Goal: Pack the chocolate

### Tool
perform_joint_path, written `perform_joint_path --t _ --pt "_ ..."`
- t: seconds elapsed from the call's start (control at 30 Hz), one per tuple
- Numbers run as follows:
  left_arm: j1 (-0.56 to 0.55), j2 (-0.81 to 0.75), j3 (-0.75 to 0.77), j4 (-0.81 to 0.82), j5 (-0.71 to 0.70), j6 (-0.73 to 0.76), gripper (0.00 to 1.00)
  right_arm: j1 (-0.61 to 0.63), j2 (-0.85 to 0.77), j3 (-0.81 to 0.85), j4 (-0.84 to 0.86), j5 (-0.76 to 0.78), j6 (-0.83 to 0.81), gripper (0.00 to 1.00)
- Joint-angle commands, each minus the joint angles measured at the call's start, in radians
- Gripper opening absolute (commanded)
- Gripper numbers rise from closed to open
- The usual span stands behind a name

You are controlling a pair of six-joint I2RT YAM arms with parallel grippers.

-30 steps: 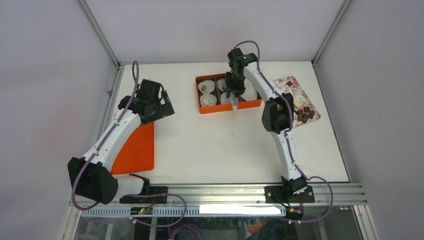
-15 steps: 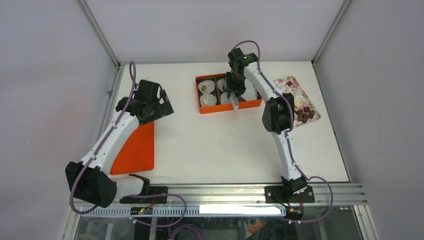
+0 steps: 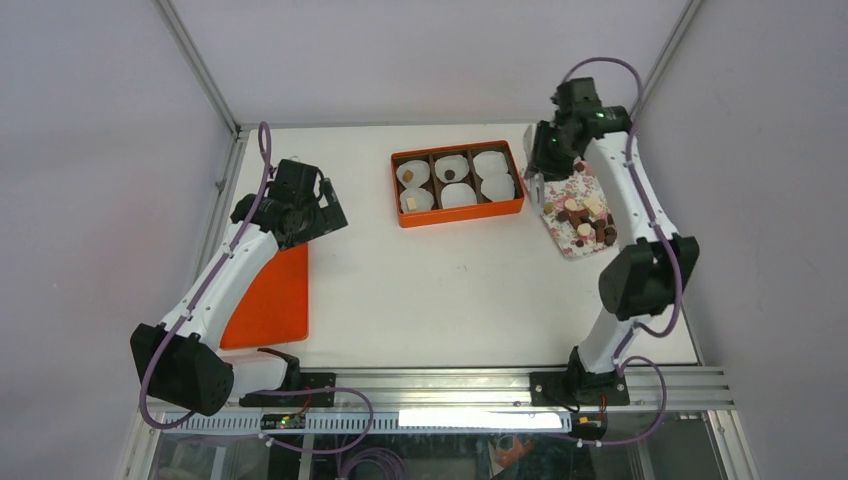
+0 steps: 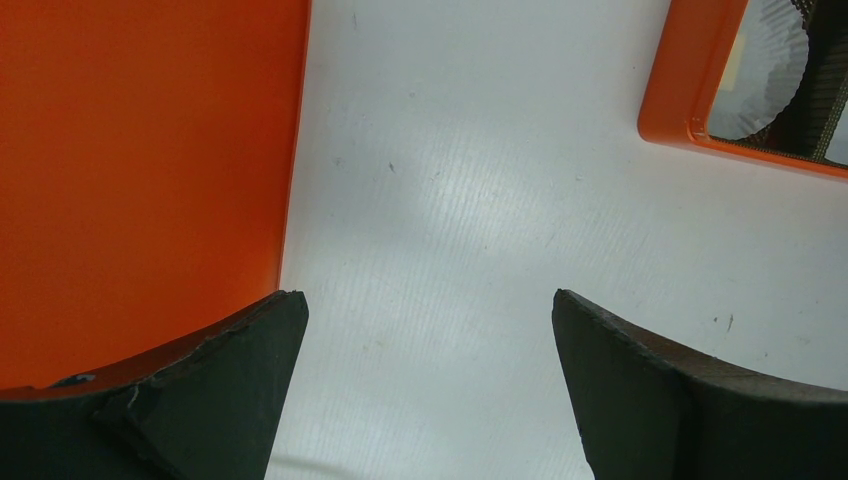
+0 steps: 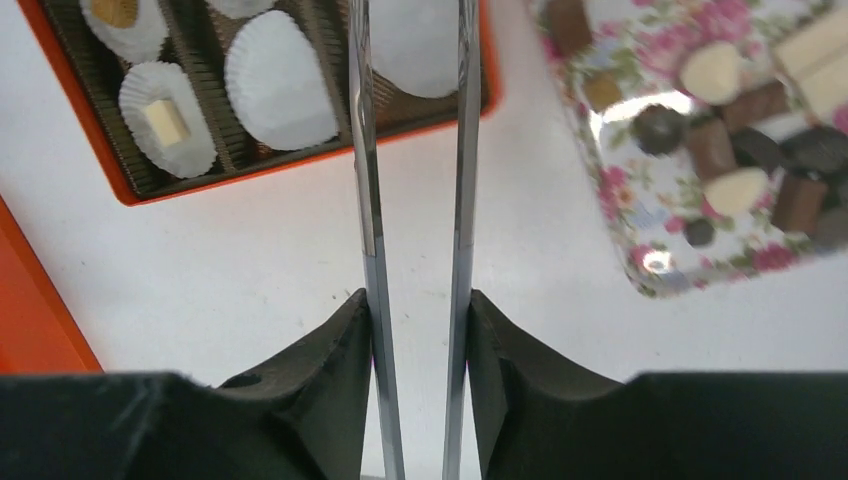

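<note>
A white table point(image 3: 450, 290) stands boxed in by plain grey walls. Nearest, on the left, an orange lid point(image 3: 268, 300) lies flat. The left gripper point(image 4: 425, 310) hovers by the lid's far edge, jaws spread wide with nothing between them.

Further back, mid-table, sits the orange box point(image 3: 460, 212), with six white paper cups point(image 5: 280, 80) in its compartments. Three cups hold chocolate point(image 3: 409, 176) — a tan piece, a cream cube and a dark one — and three are bare. I judge the packing about half done, with the lid yet to go on.

Right of the box, the floral tray point(image 5: 625, 215) carries the remaining pieces, a loose heap of dark, brown and cream. By the gap between box and tray, the right gripper point(image 5: 420, 310) is clamped on a pair of tweezers point(image 5: 365, 150). Their blades stand apart — whether the tips carry anything I cannot tell.
</note>
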Motion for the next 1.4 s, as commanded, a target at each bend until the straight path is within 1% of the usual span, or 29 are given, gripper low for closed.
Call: perform_joint_path --t 0.0,0.03,0.1,0.2,0.3,0.43,0.67,0.8,0.97,1.17,1.37 --pt "0.014 -0.03 0.002 0.029 0.027 0.01 0.99 -0.127 -0.168 -0.196 0.051 -0.069 -0.009 0.39" --pt "0.014 -0.031 -0.003 0.032 0.03 0.009 0.99 -0.153 -0.194 -0.255 0.06 -0.078 -0.014 0.39" --pt "0.014 -0.032 -0.011 0.041 0.038 0.009 0.99 -0.194 -0.223 -0.312 0.049 -0.094 -0.032 0.39" --pt "0.014 -0.025 -0.011 0.059 0.034 0.004 0.99 -0.207 -0.203 -0.346 0.02 -0.137 -0.07 0.39" --pt "0.014 0.003 0.032 0.066 0.043 0.0 0.99 -0.207 -0.171 -0.352 0.018 -0.188 -0.095 0.38" --pt "0.014 0.023 0.049 0.07 0.063 0.005 0.99 -0.207 -0.115 -0.321 0.014 -0.153 -0.102 0.38" --pt "0.014 -0.006 -0.017 0.072 0.004 0.016 0.99 -0.207 -0.01 -0.229 -0.008 -0.126 -0.13 0.38" --pt "0.014 -0.01 -0.032 0.07 0.02 0.026 0.99 -0.207 0.052 -0.189 -0.029 -0.114 -0.142 0.39" --pt "0.015 -0.027 -0.049 0.071 0.037 0.037 0.99 -0.207 0.094 -0.158 -0.035 -0.073 -0.148 0.39" --pt "0.015 -0.022 -0.042 0.07 0.055 0.061 0.99 -0.207 0.138 -0.125 -0.034 -0.085 -0.144 0.39" --pt "0.015 -0.007 -0.039 0.071 0.059 0.065 0.99 -0.207 0.163 -0.127 -0.035 -0.095 -0.155 0.4"
